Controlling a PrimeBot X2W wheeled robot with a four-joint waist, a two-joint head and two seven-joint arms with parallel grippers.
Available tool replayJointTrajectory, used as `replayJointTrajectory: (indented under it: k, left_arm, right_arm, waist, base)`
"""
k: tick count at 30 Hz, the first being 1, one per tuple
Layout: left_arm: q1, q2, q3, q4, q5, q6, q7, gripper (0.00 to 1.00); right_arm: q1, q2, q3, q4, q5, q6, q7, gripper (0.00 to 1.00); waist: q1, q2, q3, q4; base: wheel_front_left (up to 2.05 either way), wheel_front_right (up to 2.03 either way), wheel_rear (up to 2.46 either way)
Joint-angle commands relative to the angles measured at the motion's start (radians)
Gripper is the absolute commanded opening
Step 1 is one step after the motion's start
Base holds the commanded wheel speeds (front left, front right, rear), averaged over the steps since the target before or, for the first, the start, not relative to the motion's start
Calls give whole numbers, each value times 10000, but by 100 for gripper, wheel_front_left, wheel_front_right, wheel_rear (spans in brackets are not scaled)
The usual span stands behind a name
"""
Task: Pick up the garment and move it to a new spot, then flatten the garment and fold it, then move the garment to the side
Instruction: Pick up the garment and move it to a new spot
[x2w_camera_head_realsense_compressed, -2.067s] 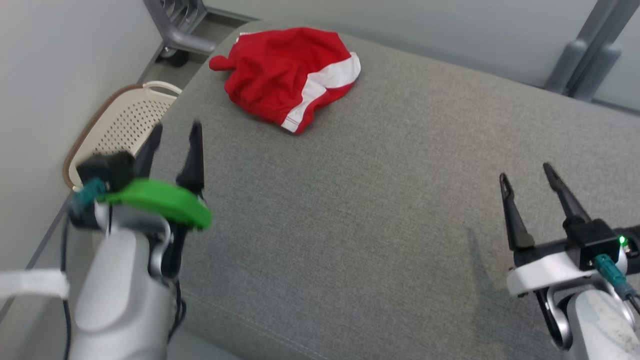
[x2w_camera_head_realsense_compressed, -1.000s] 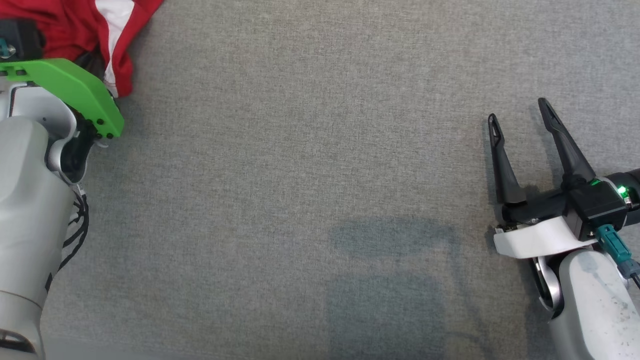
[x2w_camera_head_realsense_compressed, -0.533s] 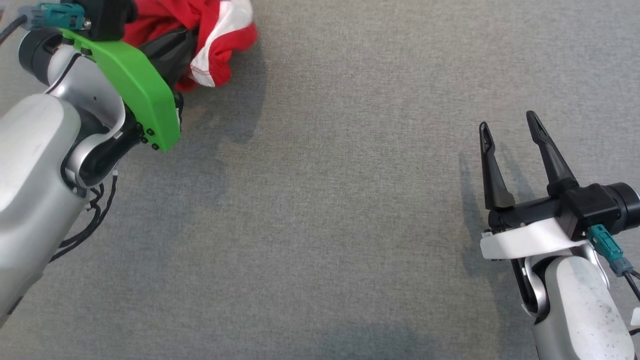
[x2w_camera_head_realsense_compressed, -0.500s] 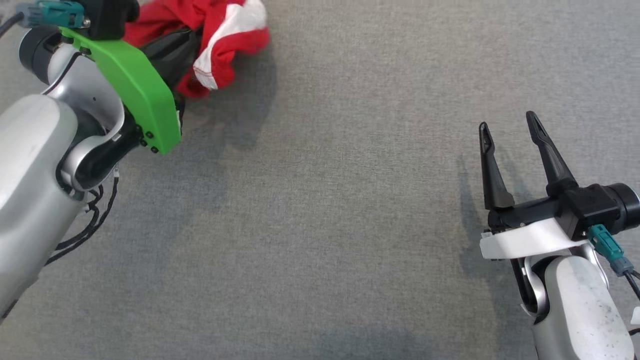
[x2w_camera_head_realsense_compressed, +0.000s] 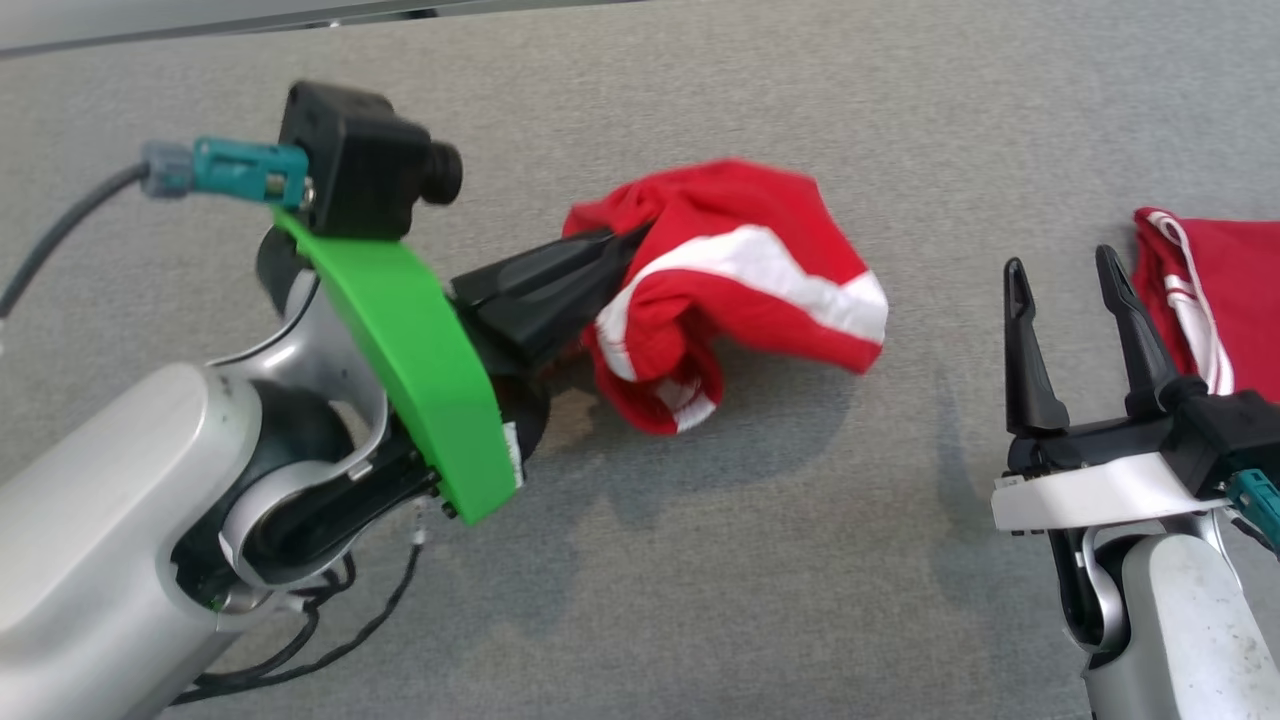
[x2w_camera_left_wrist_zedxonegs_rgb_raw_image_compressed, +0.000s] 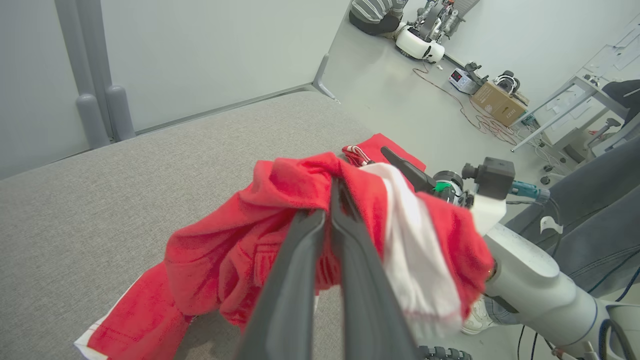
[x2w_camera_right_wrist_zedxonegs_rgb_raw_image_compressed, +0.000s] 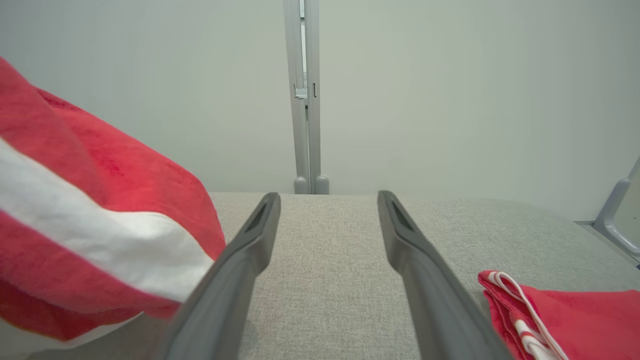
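The garment (x2w_camera_head_realsense_compressed: 735, 285) is a red cloth with a white stripe, bunched and hanging above the grey surface. My left gripper (x2w_camera_head_realsense_compressed: 625, 245) is shut on its upper fold, fingers pressed together with cloth draped round them. In the left wrist view the garment (x2w_camera_left_wrist_zedxonegs_rgb_raw_image_compressed: 235, 250) wraps both sides of the closed fingers (x2w_camera_left_wrist_zedxonegs_rgb_raw_image_compressed: 295, 280). My right gripper (x2w_camera_head_realsense_compressed: 1062, 268) stands open at the right, nothing between its fingers, a short way right of the hanging cloth. The right wrist view shows the garment (x2w_camera_right_wrist_zedxonegs_rgb_raw_image_compressed: 75, 230) at the left, beside the open fingers (x2w_camera_right_wrist_zedxonegs_rgb_raw_image_compressed: 250, 245).
A second red garment with white cords (x2w_camera_head_realsense_compressed: 1215, 300) lies folded at the right edge of the grey padded surface (x2w_camera_head_realsense_compressed: 700, 560), just beyond my right gripper; it shows as red cloth (x2w_camera_right_wrist_zedxonegs_rgb_raw_image_compressed: 560, 315) in the right wrist view. A wall with a metal post (x2w_camera_right_wrist_zedxonegs_rgb_raw_image_compressed: 306, 100) stands behind.
The head camera has swung. My left gripper, shut on the garment, has carried it from the far left toward the middle, nearer my right gripper. The right gripper stays open.
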Motion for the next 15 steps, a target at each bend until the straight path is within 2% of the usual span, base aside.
replayJointTrajectory:
  k: [1,3,6,8,10,11,12,15]
  left_arm:
    - [256,344,-103,-14,369,125,11,0]
    - [716,553,-336,168,509,200,-96,0]
    - [1307,1028,-691,1031,1348,292,-562,2]
    - [1780,1115,-983,1805,1966,402,-1104,29]
    - [2211,960,-1279,2519,2403,444,-1568,48]
    - [2433,821,-1430,2825,2483,456,-1736,82]
    - [2609,709,-1592,3050,2608,429,-1851,100]
    - [2948,272,-1946,3532,2830,339,-2184,100]
  right_arm:
    - [154,-10,-54,-10,106,-10,1,100]
    - [195,-9,-64,-6,166,-10,1,100]
    - [324,-10,-76,54,227,-10,1,100]
    - [342,-9,-77,84,237,-10,1,100]
    - [396,-11,-115,104,192,-10,1,100]
    - [452,-10,-131,109,136,-10,1,100]
    - [517,-10,-169,104,88,-10,1,100]
    - [621,-14,-314,91,-31,-10,1,100]
  waist:
    - [0,69,-196,-546]
    - [0,69,-177,-680]
    - [0,69,-155,-819]
    - [0,69,-137,-888]
    - [0,69,-147,-887]
    - [0,69,-160,-866]
    - [0,69,-182,-826]
    - [0,69,-252,-661]
  base:
    - [0,0,0]
    - [0,0,0]
    - [0,0,0]
    - [0,0,0]
    - [0,0,0]
    - [0,0,0]
    - [0,0,0]
    - [0,0,0]
